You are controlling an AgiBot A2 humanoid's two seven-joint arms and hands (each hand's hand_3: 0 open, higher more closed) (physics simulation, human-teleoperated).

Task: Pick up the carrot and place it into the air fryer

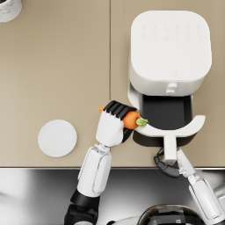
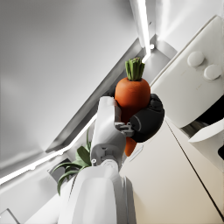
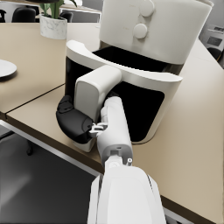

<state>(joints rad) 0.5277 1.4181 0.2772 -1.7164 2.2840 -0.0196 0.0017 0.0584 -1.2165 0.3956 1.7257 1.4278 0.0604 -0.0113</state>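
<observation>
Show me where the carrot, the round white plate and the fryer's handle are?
carrot (image 1: 131, 119): head view, orange body.
round white plate (image 1: 57, 138): head view, its centre.
fryer's handle (image 3: 91, 93): right wrist view, its front face.

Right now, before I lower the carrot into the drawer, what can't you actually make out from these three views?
- Drawer floor: black in head and right wrist views, so contents or depth unreadable.
- Carrot middle: covered by the left hand in the head view, behind its fingers in the left wrist view.
- Right hand grip on the drawer handle: contact side faces away.
- Pot: cut off at the head view's corner.
</observation>
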